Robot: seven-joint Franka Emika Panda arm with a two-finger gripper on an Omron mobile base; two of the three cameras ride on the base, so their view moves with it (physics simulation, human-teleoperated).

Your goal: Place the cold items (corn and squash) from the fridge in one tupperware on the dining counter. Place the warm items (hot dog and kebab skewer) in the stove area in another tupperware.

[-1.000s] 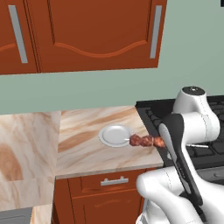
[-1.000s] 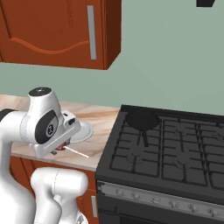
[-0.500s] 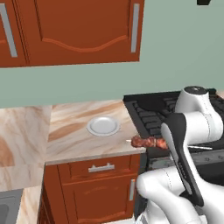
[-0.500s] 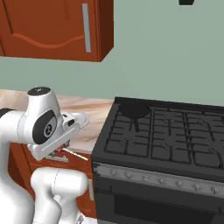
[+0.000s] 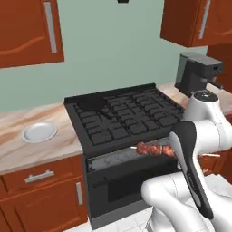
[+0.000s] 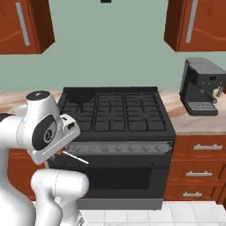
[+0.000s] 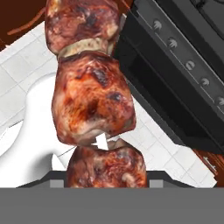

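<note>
The kebab skewer, a row of dark red-brown meat chunks on a thin stick, hangs level in front of the stove's oven door. My gripper is shut on its right end, mostly hidden behind my forearm. In the right base view the skewer's bare stick pokes out below my hand. The meat chunks loom large in the hand view, above white floor tiles. The stove area is a black range with burner grates and an oven door. The hot dog, tupperware, corn, squash, fridge and dining counter are out of view.
A white plate lies on the marbled counter left of the range. A dark coffee machine stands on the counter to its right. Red-brown cabinets hang overhead and sit under both counters.
The whole scene has slid left as the base drove right; the range now sits in the middle of both base views. The kebab skewer stays in my gripper.
</note>
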